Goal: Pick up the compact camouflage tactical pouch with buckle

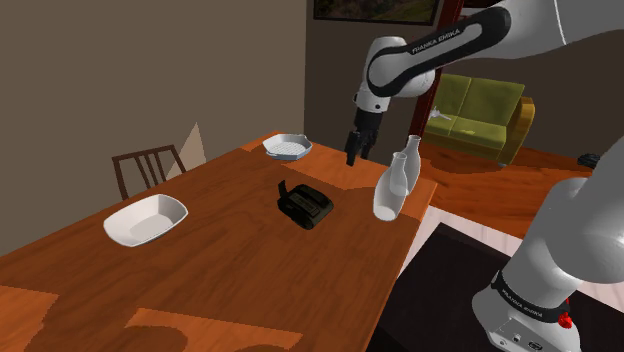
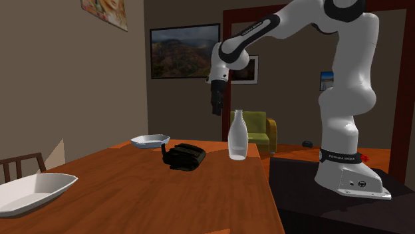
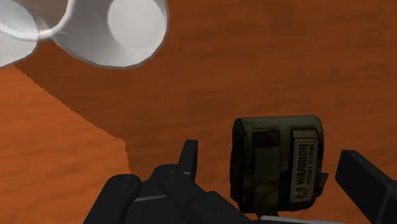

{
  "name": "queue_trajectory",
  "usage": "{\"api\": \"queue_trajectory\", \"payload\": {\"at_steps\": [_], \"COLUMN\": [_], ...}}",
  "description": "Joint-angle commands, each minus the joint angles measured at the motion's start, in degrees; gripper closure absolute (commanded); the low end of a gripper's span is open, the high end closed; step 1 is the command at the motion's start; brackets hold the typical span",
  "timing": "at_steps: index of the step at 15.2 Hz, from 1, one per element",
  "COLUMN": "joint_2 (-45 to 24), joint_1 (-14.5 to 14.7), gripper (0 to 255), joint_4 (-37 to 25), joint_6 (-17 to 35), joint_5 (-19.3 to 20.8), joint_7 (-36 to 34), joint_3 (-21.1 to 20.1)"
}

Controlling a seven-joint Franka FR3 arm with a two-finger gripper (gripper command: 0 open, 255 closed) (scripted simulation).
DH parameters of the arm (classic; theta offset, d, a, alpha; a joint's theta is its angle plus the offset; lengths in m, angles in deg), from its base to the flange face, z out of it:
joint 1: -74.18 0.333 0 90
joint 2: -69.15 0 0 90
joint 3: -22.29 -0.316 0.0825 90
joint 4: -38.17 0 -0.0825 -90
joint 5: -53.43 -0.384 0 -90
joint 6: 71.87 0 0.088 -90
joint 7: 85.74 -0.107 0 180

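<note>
Gripper (image 1: pixel 355 148) hung high over the table (image 1: pixel 230 280), jaws wide, holding nothing. Pouch (image 3: pixel 278 163) lay flat on the wood well below the jaws, untouched. In the wrist view it sat framed between them.

Step judged: the approach. To do it well:
- come down straight and keep the pouch centred between the jaws
- span its narrower sides
- close only once the jaw tips were low beside its body

White bottle (image 1: pixel 397 178) stood on the table to one side of the jaws, near the way down. I would give it room.

Writing: "WARRIOR" on the pouch's pale label, with a smaller line under it that could not be read. "FRANKA EMIKA" on the arm (image 1: pixel 440 45).
</note>
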Motion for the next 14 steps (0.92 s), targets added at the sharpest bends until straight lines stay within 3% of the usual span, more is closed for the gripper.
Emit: {"api": "queue_trajectory", "payload": {"at_steps": [1,10,14], "joint_2": [-4.78,-24.4,-29.25], "joint_1": [0.64,0.79,0.4], "gripper": [0,0,0], "joint_4": [-2.28,-15.96,-19.12], "joint_6": [1.95,4.74,5.77], "joint_5": [-3.05,-15.69,-18.16], "joint_7": [1.83,9.29,10.93], "joint_3": [0.13,-2.18,-3.25]}}
